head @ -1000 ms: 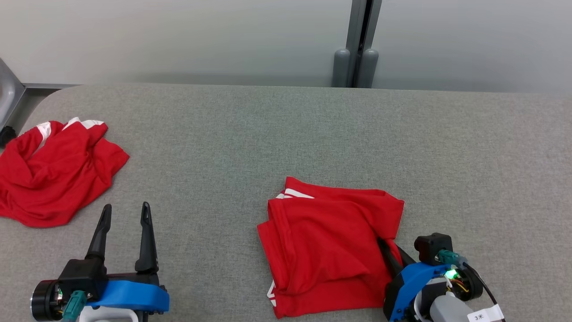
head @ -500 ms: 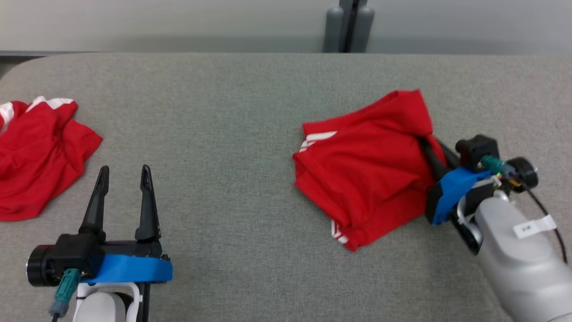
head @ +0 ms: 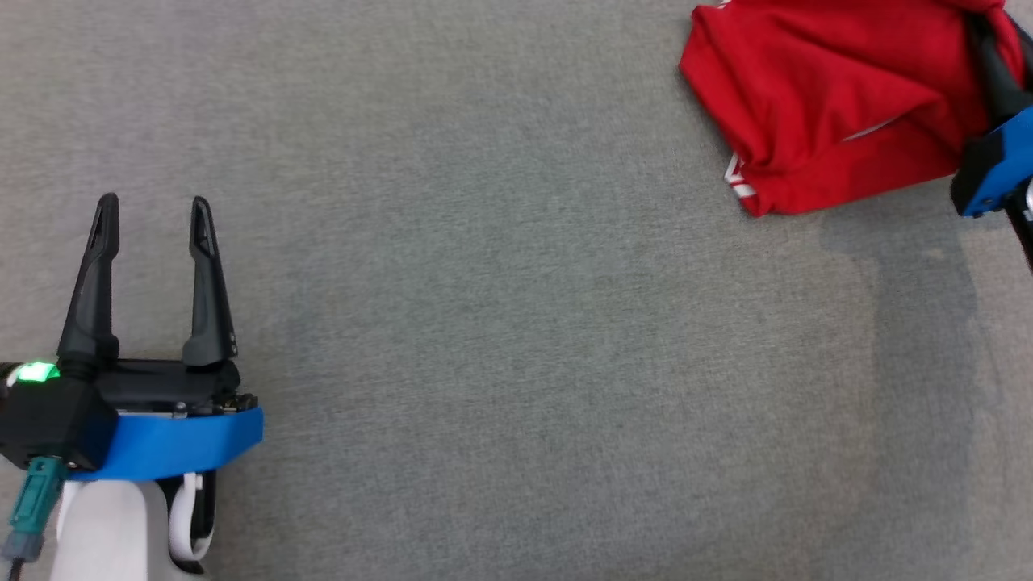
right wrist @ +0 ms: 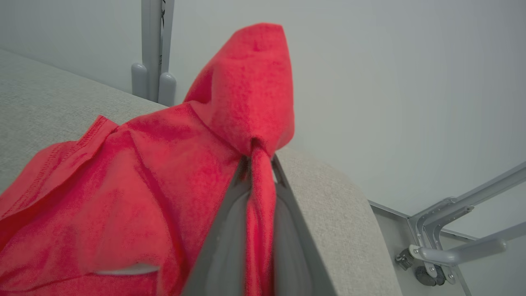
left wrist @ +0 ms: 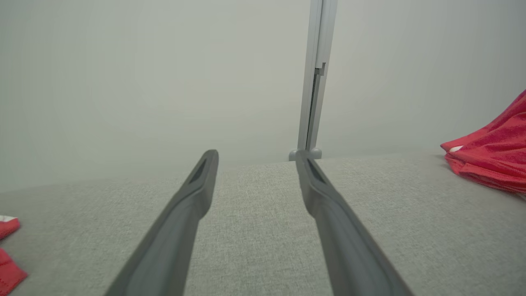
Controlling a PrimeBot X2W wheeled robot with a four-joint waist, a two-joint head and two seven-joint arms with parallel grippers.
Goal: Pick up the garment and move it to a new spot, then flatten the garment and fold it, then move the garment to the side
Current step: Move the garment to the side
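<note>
One folded red garment (head: 831, 121) lies far right on the grey table (head: 484, 363), soft, light and floppy, so we judge a pinch on a bunched edge best, as the right gripper (right wrist: 260, 162) has it clamped narrow, while the left gripper (head: 153, 200) hangs wide, empty.

We hold the left hand (head: 153, 202) low at the left, fingers spread wide, pointing forward. The right hand (right wrist: 261, 160) reaches far right, fingers pinched on the garment (head: 823, 105).
</note>
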